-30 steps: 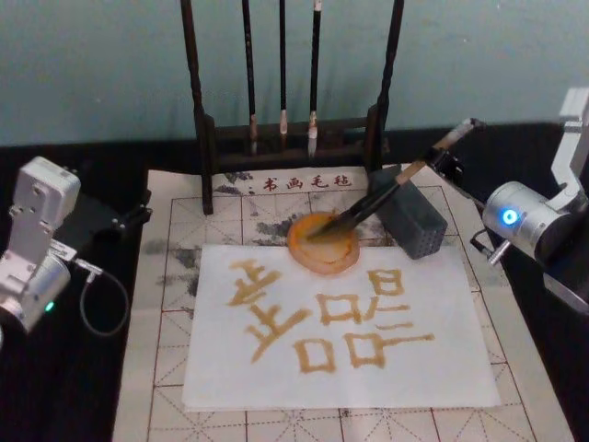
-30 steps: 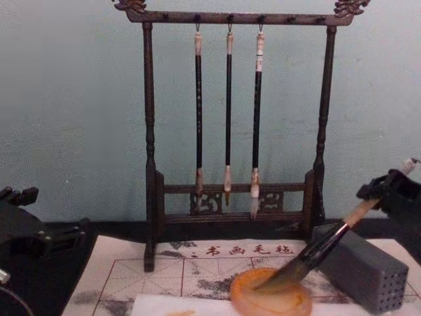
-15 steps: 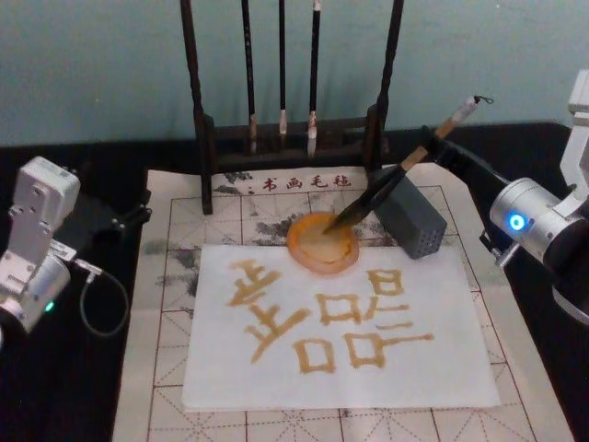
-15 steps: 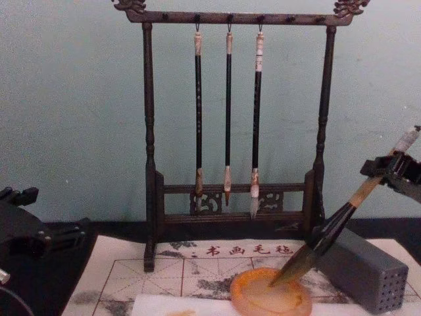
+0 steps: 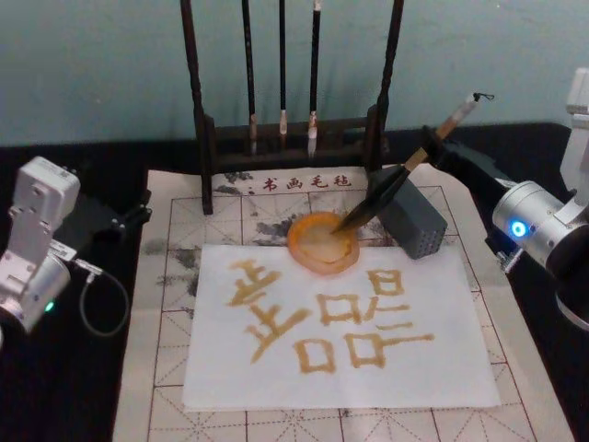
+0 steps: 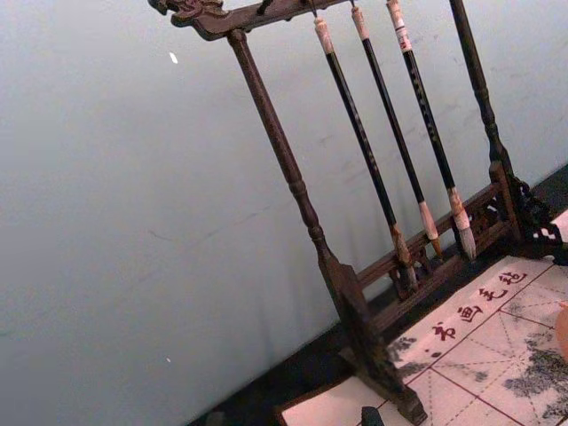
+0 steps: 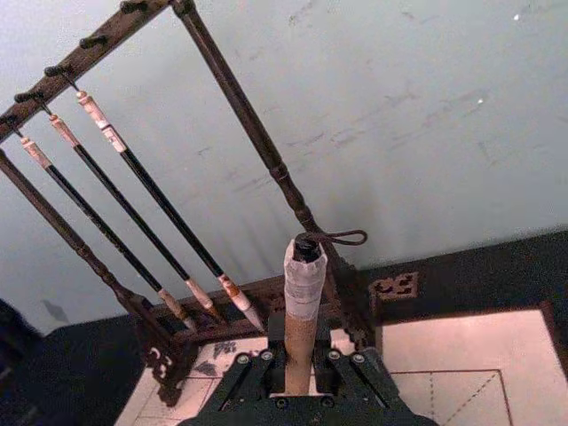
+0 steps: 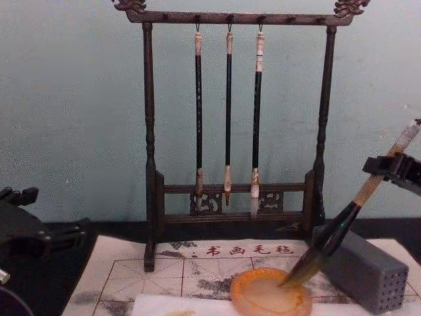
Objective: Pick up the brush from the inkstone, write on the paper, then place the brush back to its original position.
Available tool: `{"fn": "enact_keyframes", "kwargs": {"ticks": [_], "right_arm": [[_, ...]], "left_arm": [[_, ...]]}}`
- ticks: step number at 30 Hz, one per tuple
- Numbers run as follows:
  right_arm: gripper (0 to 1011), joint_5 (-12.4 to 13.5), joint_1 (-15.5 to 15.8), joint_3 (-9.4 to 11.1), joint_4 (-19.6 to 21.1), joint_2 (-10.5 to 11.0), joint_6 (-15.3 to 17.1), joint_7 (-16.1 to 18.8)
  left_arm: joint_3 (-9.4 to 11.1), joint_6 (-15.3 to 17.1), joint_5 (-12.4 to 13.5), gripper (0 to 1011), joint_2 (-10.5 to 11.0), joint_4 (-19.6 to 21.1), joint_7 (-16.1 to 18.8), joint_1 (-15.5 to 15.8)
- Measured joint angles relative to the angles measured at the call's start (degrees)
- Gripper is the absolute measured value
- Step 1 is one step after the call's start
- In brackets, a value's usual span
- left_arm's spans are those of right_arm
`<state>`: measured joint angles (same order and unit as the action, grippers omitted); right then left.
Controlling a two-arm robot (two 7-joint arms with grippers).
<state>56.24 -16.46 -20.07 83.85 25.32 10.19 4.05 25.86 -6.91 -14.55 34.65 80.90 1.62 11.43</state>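
While in hand [image 8: 387, 168], brush [image 8: 332, 238] near 书画毛毡 [image 8: 247, 250]

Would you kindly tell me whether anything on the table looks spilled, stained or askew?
Dark ink blotches stain the mat behind the inkstone and left of the paper. The brush leans steeply in the right gripper, tuft at the inkstone's right side. The paper bears tan characters. Nothing else stands out.

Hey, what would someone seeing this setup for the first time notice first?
Bold amber characters cover the white paper at centre. Behind it, the right hand holds the thick brush tilted, tuft at the orange inkstone. A dark rack of three thin brushes stands at the back; the left hand is parked far left.
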Motion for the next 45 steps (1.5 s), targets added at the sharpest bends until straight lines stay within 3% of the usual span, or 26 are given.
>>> {"fn": "enact_keyframes", "kwargs": {"ticks": [21,30,40,45], "right_arm": [[198,-4.71,4.04,3.07,5.64,1.43,-2.38,2.57],[198,-8.30,7.88,4.05,10.69,5.84,-4.27,8.88],[198,-11.53,12.96,6.19,15.18,9.54,-7.32,13.03],[198,-14.46,16.08,7.07,17.13,11.18,-9.63,14.39]], "left_arm": [[0.00,0.00,0.00,1001,0.00,0.00,0.00,0.00],[0.00,0.00,0.00,1001,0.00,0.00,0.00,0.00],[0.00,0.00,0.00,1001,0.00,0.00,0.00,0.00],[0.00,0.00,0.00,1001,0.00,0.00,0.00,0.00]]}}
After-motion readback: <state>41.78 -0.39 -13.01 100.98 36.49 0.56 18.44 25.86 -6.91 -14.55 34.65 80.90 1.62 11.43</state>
